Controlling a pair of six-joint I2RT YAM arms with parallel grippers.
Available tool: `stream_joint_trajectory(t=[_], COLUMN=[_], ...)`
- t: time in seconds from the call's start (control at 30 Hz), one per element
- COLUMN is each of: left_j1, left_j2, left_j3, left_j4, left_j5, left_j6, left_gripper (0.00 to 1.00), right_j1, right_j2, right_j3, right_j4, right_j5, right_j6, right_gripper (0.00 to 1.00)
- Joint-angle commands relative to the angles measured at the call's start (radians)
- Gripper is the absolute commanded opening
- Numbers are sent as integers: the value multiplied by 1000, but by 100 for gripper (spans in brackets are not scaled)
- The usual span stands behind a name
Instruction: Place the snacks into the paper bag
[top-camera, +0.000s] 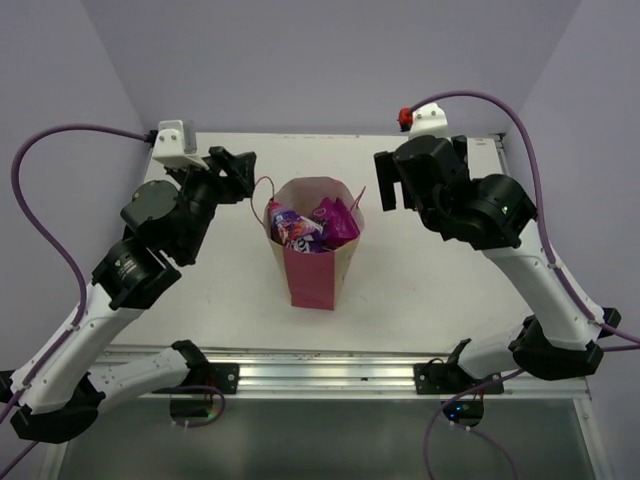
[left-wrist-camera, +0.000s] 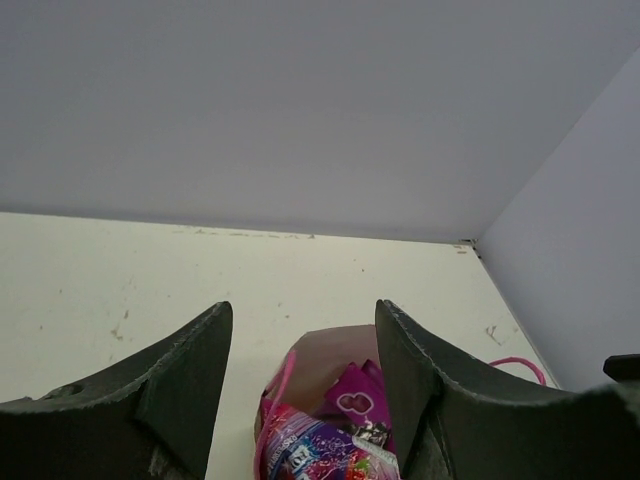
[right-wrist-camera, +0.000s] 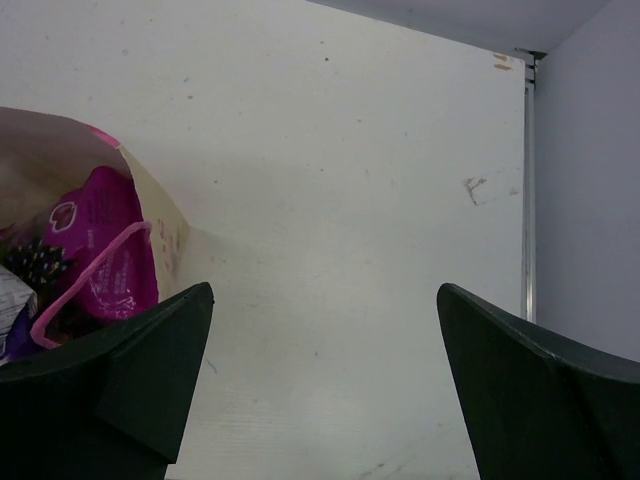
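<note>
The paper bag (top-camera: 318, 272) stands upright mid-table, tan with a magenta front panel. Inside it are snacks: a purple pouch (top-camera: 292, 229) and a magenta packet (top-camera: 339, 218) poke out of the top. My left gripper (top-camera: 240, 172) hovers open just left of the bag's rim and holds nothing. In the left wrist view the left gripper (left-wrist-camera: 303, 305) points level out over the bag (left-wrist-camera: 325, 350), with the purple pouch (left-wrist-camera: 320, 447) and magenta packet (left-wrist-camera: 355, 400) below. My right gripper (top-camera: 388, 185) (right-wrist-camera: 325, 287) is open and empty, to the right of the bag (right-wrist-camera: 160, 215).
White brackets sit on my wrists. Lilac walls close in the back and sides. The table's right edge (right-wrist-camera: 527, 180) runs along the wall. A metal rail (top-camera: 320, 376) lines the near edge.
</note>
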Motion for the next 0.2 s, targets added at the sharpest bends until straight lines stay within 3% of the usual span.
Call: stream_joint_trajectory(t=[0.0,0.17], left_j1=[1,1], left_j2=[-16,-32], left_j3=[-8,-16], left_j4=[-2,-14], left_j5=[-40,-98], left_j6=[20,45], left_gripper=[63,71], right_j1=[3,2], right_j2=[-32,-49], right_j3=[-11,-23], right_j4=[1,19], right_j5=[40,59], right_j6=[16,6], right_gripper=[99,99])
